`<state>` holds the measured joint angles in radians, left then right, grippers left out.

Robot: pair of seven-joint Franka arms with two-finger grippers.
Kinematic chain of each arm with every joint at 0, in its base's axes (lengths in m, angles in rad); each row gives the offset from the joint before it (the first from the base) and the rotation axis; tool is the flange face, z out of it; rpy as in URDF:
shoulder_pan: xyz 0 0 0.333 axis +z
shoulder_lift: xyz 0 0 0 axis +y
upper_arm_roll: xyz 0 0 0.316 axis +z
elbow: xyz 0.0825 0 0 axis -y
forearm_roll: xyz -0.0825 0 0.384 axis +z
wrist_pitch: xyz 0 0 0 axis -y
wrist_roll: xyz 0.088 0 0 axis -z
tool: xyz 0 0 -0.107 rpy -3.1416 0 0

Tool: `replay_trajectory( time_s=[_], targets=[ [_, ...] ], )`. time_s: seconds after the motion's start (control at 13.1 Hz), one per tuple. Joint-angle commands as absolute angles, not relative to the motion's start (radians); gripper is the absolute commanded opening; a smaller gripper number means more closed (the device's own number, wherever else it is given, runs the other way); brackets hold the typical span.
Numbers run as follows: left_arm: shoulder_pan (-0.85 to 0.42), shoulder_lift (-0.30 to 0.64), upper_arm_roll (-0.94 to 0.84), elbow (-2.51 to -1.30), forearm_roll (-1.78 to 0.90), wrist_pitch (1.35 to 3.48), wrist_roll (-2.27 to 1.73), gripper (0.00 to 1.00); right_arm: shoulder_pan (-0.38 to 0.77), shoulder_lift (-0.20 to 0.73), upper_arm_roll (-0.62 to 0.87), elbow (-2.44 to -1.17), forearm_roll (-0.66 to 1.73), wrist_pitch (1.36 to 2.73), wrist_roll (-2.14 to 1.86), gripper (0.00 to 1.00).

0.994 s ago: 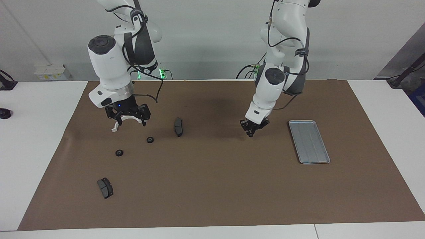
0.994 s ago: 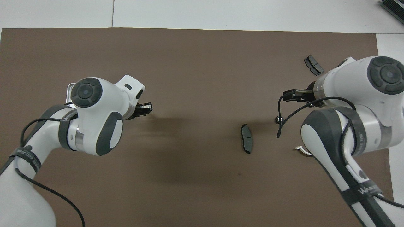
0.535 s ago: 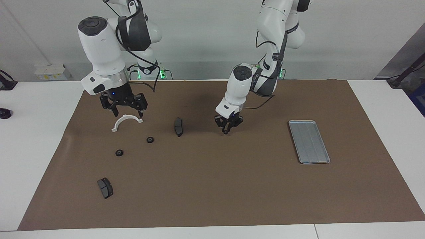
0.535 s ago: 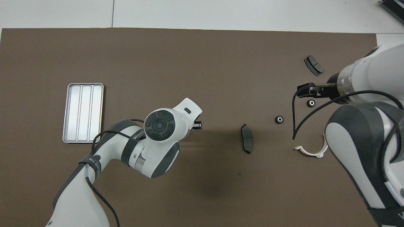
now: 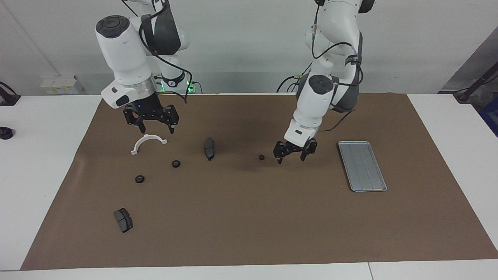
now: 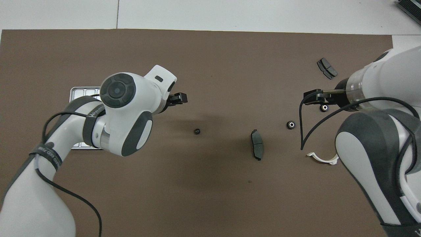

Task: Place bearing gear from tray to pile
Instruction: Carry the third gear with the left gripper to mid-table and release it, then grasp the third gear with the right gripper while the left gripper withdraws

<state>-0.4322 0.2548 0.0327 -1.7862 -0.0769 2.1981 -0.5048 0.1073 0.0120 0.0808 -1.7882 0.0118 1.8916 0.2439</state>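
Left gripper [image 5: 295,154]: open, holding nothing, low over the brown mat [image 5: 249,217], between the tray [image 5: 362,166] and a small gear [image 5: 261,157].
Small gear: lies alone on the mat, just beside the left gripper, well apart from the tray.
Tray: toward the left arm's end of the surface.
Right gripper [image 5: 152,125]: open, holding nothing, over the pile's 2 gears.
Pile: half-ring, 2 more gears [image 5: 176,163] [image 5: 139,179] and 2 brake pads [image 5: 209,148] [image 5: 123,220], toward the right arm's end.
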Motion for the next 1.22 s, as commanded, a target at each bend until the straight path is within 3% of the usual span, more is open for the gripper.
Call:
replay_trajectory(
  time_s=[0.0, 0.15, 0.38, 0.54, 0.76, 0.92, 1.15],
  targets=[
    [-0.304, 0.22, 0.023, -1.707, -0.066, 2.042, -0.363, 1.0, 0.187, 0.031, 0.086, -1.79, 0.031, 1.92, 0.313, 1.0],
    [-0.215, 0.167, 0.026, -1.706, -0.063, 1.935, -0.209, 1.0, 0.265, 0.076, 0.086, -1.784, 0.019, 1.98, 0.414, 1.0],
    [-0.112, 0.062, 0.031, -1.729, -0.048, 1.795, -0.085, 1.0, 0.383, 0.223, 0.086, -1.66, -0.031, 2.0, 0.566, 1.0],
    [-0.109, 0.011, 0.029, -1.732, 0.038, 1.753, -0.083, 1.0, 0.454, 0.32, 0.084, -1.585, -0.047, 2.003, 0.642, 1.0],
    [-0.12, -0.017, 0.029, -1.726, 0.041, 1.714, -0.086, 1.0, 0.486, 0.405, 0.086, -1.571, -0.087, 2.094, 0.719, 1.0],
    [-0.121, -0.023, 0.026, -1.726, 0.041, 1.707, -0.089, 1.0, 0.544, 0.5, 0.086, -1.481, -0.087, 2.089, 0.747, 1.0],
    [-0.12, -0.034, 0.023, -1.75, 0.041, 1.729, -0.087, 1.0, 0.575, 0.551, 0.086, -1.476, -0.121, 2.111, 0.781, 1.0]
  ],
)
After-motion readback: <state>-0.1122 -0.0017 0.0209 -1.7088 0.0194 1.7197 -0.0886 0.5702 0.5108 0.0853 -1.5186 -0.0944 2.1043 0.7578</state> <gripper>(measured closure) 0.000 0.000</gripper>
